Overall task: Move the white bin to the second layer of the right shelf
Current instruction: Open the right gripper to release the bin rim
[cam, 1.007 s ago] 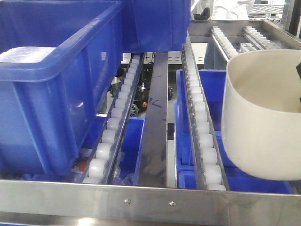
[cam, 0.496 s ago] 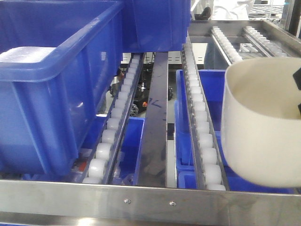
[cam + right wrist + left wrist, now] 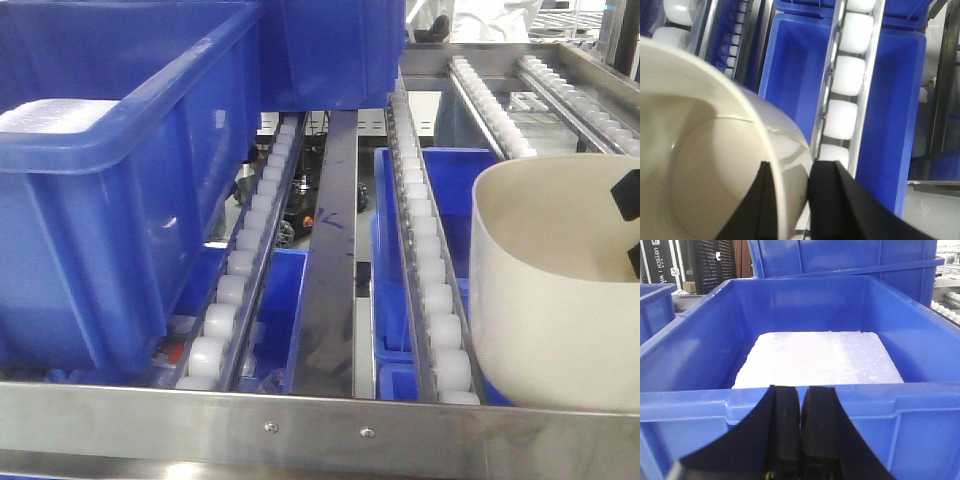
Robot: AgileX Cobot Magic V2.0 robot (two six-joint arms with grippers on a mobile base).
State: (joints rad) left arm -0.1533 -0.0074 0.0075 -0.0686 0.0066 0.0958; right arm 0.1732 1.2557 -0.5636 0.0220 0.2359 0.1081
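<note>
Rollers run away from me in sloped tracks behind the riveted front rail (image 3: 320, 415), and that is the right shelf second layer (image 3: 430, 290) where the white bin (image 3: 555, 300) is headed. The bin hangs at the right end of the rack, mouth up and roughly level, its base hidden behind the rail, so I cannot tell whether it touches the rollers yet. The right pincer (image 3: 792, 200) has it by the rim: one dark finger sits inside the wall, the other outside, closed on the thin plastic edge. From that pincer the bin's body spreads to the left, while a roller track (image 3: 842, 95) lies just beside the outer finger and a blue crate (image 3: 790, 75) sits on the level below. Judging by this, the next move turns on bringing the bin's base squarely onto the tracks rather than between them. The left pincer (image 3: 800, 435) is pressed closed on nothing, hovering at the near wall of a large blue crate (image 3: 810, 405) with a white foam slab (image 3: 817, 357) inside, well apart from the bin; the right arm is clearly the working one.
</note>
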